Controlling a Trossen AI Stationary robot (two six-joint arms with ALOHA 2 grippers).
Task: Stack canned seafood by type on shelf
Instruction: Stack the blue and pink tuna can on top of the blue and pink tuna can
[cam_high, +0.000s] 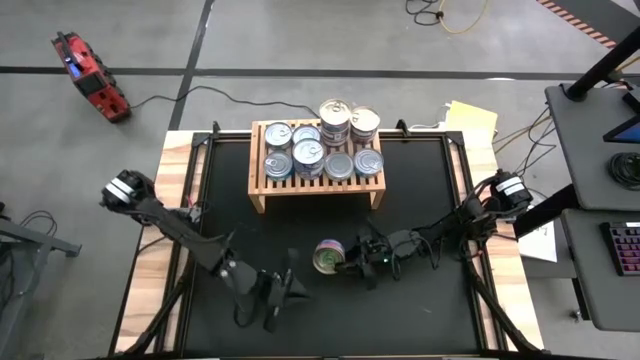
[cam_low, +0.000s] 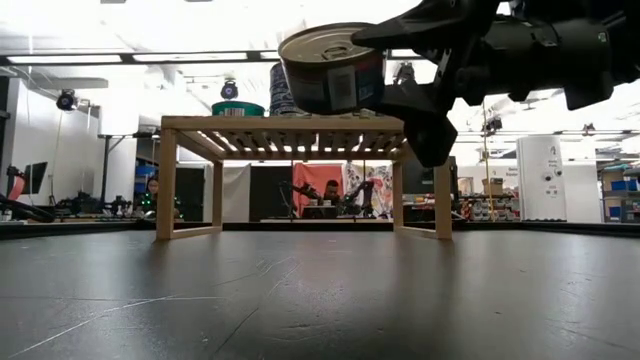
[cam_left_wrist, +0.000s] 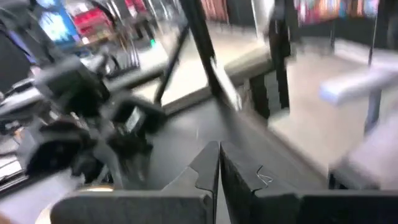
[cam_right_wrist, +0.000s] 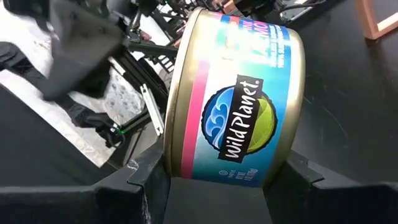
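Observation:
The shelf (cam_high: 315, 186), a low light-wood slatted rack, stands at the table's far middle. Several tins of canned seafood (cam_high: 310, 158) rest on its top, and two stacks (cam_high: 335, 120) rise at its far right. One more tin (cam_low: 332, 65), with a gold lid and a blue and pink label, is in my right gripper (cam_high: 342, 260), in front of the shelf and clear of the table. My left gripper (cam_high: 287, 290) is shut on nothing near the table's front edge, left of the held tin. My right gripper pinches the tin between its two fingers. One finger lies on the gold lid (cam_right_wrist: 177, 130) and the other on the base (cam_right_wrist: 291, 146). The fingers come level from the table's right. The tin hangs clear of the table (cam_low: 332, 65), tilted, lid upward.
A black mat (cam_high: 300, 225) covers the table between wooden side strips (cam_high: 160, 220). There is open mat between the shelf and the grippers. A yellow sheet (cam_high: 472, 120) lies at the far right corner. On the floor beyond lies a red device (cam_high: 90, 75).

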